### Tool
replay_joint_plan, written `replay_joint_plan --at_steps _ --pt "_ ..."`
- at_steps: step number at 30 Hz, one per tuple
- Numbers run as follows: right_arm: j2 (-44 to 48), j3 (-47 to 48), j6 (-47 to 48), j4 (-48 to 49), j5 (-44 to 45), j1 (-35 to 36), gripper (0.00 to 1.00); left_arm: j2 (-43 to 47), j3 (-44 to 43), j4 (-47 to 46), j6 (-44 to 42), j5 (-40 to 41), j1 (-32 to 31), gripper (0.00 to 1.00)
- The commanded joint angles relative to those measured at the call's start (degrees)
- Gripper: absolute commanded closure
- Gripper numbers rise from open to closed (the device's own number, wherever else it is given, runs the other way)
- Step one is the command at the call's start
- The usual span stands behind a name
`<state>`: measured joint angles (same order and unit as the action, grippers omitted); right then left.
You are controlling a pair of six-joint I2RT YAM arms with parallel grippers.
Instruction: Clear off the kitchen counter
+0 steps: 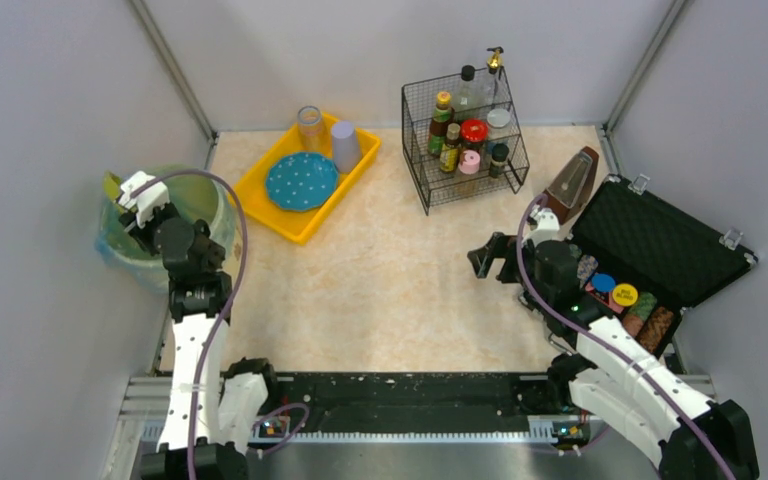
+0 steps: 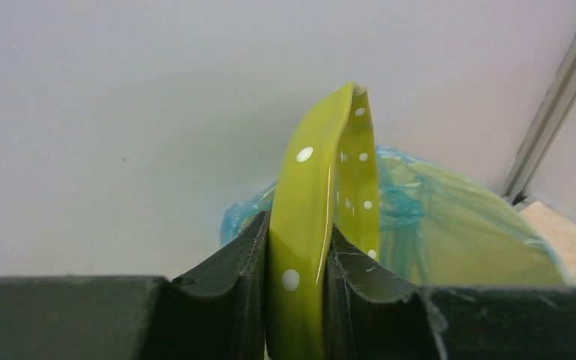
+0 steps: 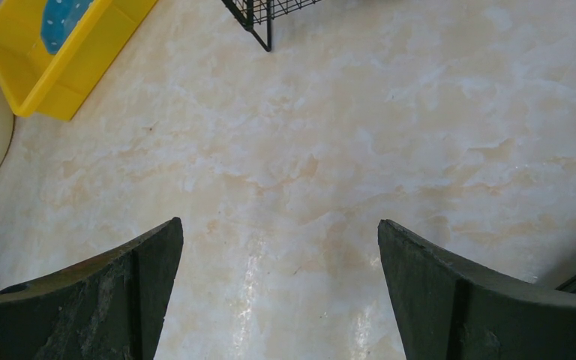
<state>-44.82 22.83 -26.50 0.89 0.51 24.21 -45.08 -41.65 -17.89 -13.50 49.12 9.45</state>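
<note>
Risk: the lime-green dotted plate (image 2: 311, 195) stands edge-up, so an off-centre release could catch the bin (image 2: 457, 225) rim or liner and tip it out. Left gripper (image 2: 300, 247) is clamped on the plate's edge, arm reaching left over the bin beside the kitchen counter (image 1: 390, 280). Right gripper (image 3: 277, 225) is spread wide and empty, low over the counter's right side.

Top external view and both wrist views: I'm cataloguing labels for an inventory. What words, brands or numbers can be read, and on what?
No text is legible in any view.
Yellow round lid in the black case: dark print, too small to read.
Bottles in the wire rack: labels blurred, unreadable.
Green dotted plate: white dots only, no writing.
</note>
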Motion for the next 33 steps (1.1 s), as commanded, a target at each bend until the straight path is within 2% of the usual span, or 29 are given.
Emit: replay_joint_plan --at_steps 1,9,13,23,30,33 --pt "-0.6 -0.1 0.7 2.5 -0.3 -0.1 0.01 5.0 -5.6 -6.2 4.7 -2.6 -0.4 1.0" --pt "-0.6 0.1 0.6 2.4 -1.8 -0.2 0.01 6.5 -9.3 -2.6 9.1 2.0 -0.4 1.0" --pt "-0.5 0.1 0.7 2.3 -1.7 -0.1 0.01 7.6 -9.7 -1.0 12.9 0.1 -0.4 1.0" --pt "-1.6 -0.3 0.5 3.3 -1.6 0.0 0.01 8.2 -13.4 7.6 38.5 -21.4 -0.4 1.0" --pt "-2.1 0.0 1.0 3.4 -0.7 1.4 0.01 5.7 -16.0 9.7 50.3 -36.3 -0.4 1.0" --pt "-2.6 -0.2 1.0 4.0 -0.7 1.7 0.01 4.2 -15.7 8.3 52.5 -40.6 -0.4 1.0"
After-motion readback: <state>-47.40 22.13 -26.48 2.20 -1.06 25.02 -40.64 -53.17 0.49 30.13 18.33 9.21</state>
